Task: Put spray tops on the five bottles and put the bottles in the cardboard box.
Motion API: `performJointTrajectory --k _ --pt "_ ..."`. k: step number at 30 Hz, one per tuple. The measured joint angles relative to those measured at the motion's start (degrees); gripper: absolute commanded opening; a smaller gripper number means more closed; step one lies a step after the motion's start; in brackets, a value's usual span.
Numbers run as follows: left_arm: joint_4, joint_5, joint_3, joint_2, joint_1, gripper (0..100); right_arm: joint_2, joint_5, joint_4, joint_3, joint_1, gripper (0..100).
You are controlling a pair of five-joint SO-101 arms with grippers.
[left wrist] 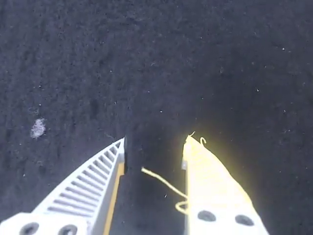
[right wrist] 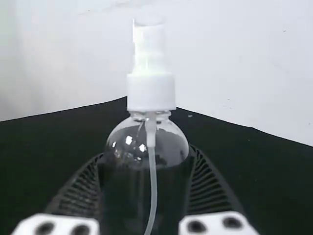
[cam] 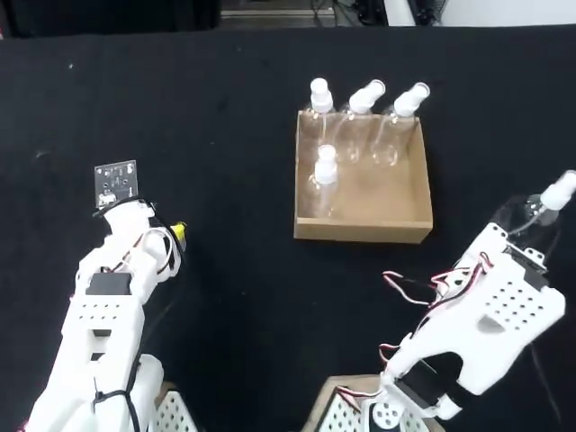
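A clear plastic bottle with a white spray top is gripped between the right arm's jaws, which are closed on both sides of its body, near the right of the brown cardboard box. Four more capped clear bottles are contained in the box. The left arm's jaws are parted and empty above the black tabletop.

Four clear spray-topped bottles sit in the cardboard box — the fifth bottle, likewise, in the right end effector.
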Motion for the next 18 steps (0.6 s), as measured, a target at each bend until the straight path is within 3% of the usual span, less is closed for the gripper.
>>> performJointTrajectory --k 11,18 --pt "0.0 0.0 0.0 0.0 0.0 19 1.05 0.0 0.0 -9.23 1.32 1.1" --pt "0.0 0.0 0.0 0.0 0.0 19 9.93 0.0 0.0 -18.9 2.2 1.1"
